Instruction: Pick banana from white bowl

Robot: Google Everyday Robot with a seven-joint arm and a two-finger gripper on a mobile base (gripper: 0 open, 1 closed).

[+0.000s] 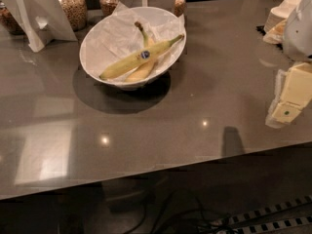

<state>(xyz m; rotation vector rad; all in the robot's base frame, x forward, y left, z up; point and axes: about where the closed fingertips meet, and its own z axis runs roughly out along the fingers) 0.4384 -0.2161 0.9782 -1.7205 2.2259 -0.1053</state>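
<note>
The white bowl [97,43], lined with crinkled white paper, stands on the grey countertop at the upper left of centre. The greenish-yellow banana [127,62] with a small blue sticker lies across it, green stem pointing to the upper right. A yellower banana [144,68] with a brown stem lies under it, partly hidden. My gripper [282,112] is at the right edge of the view, pale cream-coloured, far to the right of the bowl and above the counter's front right part.
Glass jars of nuts or cereal [72,6] and white folded sign stands [36,18] line the counter's back edge. My gripper's other finger is at the back right. Cables [185,218] lie on the floor below the counter's front edge.
</note>
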